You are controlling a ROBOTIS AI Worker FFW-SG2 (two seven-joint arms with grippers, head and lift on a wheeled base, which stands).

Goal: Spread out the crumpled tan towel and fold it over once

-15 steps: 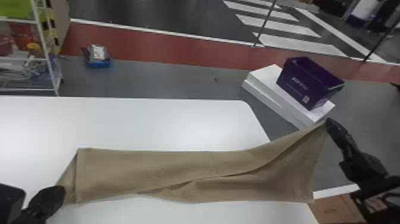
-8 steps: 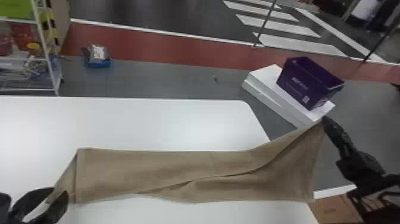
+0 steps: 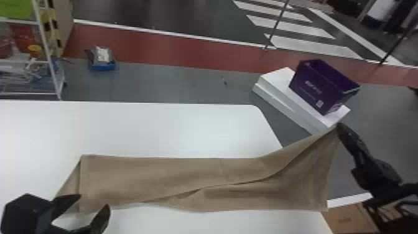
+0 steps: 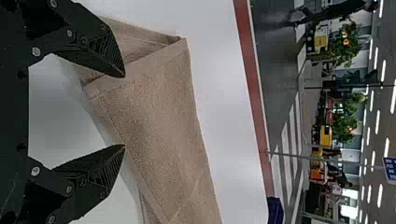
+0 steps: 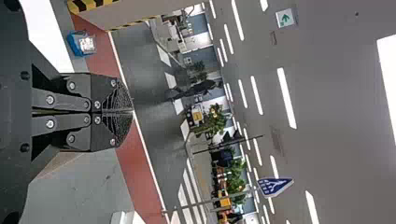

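Observation:
The tan towel (image 3: 174, 174) lies as a long band across the white table, its right part lifted and pulled up to a corner. My right gripper (image 3: 339, 126) holds that corner past the table's right edge; in the right wrist view the fingers of the right gripper (image 5: 130, 112) are closed together. My left gripper (image 3: 93, 203) stands open at the towel's left end. In the left wrist view, the left gripper (image 4: 125, 111) has its fingers wide apart, with the towel (image 4: 159, 107) passing beyond them and a corner flap turned at its end.
The white table (image 3: 186, 130) extends behind the towel. A purple box (image 3: 320, 87) on white boxes (image 3: 280, 90) stands on the floor beyond the right edge. A cardboard box (image 3: 351, 217) sits low at right, a wire rack (image 3: 46, 49) back left.
My left gripper has opened, letting go of the towel's left end, and shifted slightly. The right gripper has stayed almost still with its corner.

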